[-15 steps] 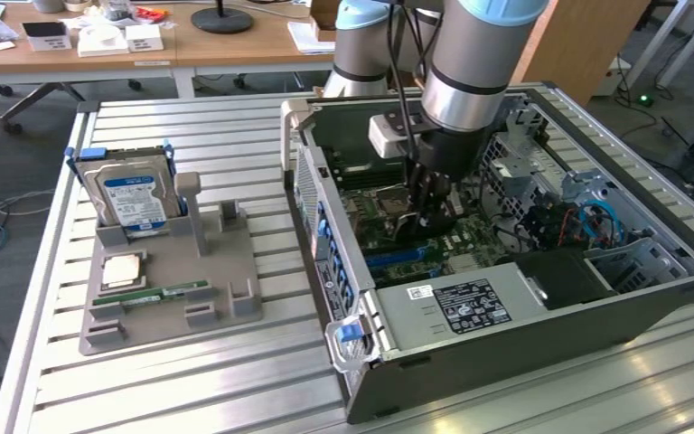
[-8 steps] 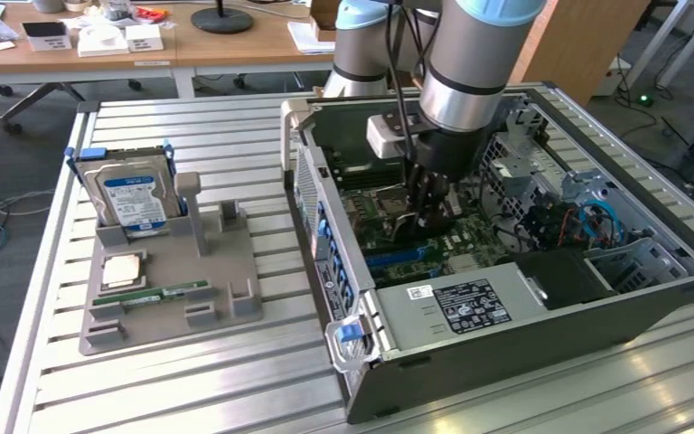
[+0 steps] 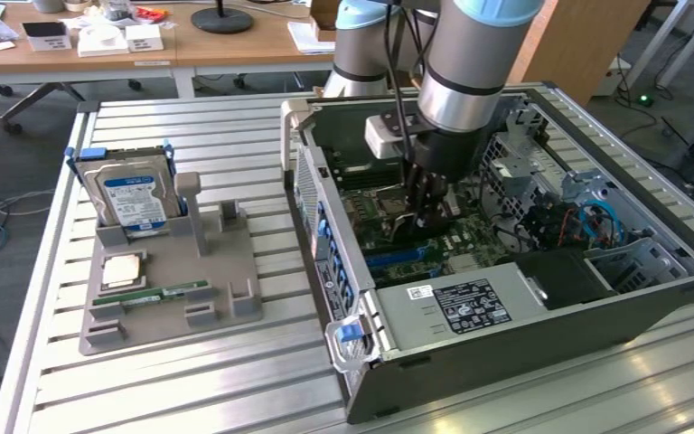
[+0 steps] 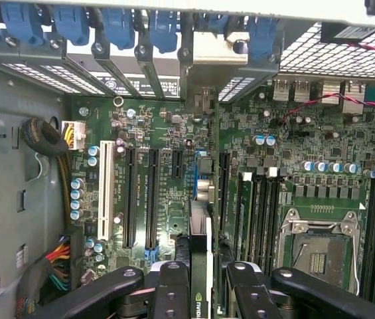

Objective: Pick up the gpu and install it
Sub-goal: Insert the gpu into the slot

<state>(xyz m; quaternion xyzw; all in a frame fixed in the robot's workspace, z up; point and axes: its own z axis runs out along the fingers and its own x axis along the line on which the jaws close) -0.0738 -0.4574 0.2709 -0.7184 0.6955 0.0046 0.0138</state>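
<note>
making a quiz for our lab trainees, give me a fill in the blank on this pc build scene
1. The gripper holds the gpu edge-on above the ____ inside the computer case.
2. The hard drive standing in the grey holder has a ____ label.
3. The RAM stick lies on the holder, to the exterior view's ____ of the case.
Missing words: motherboard; blue; left.

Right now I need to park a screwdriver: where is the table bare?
Bare table slats nearer the camera than the grey holder, and beyond it. The gap between holder and computer case is narrow. Inside it's crowded: the claw grips the card.
</note>
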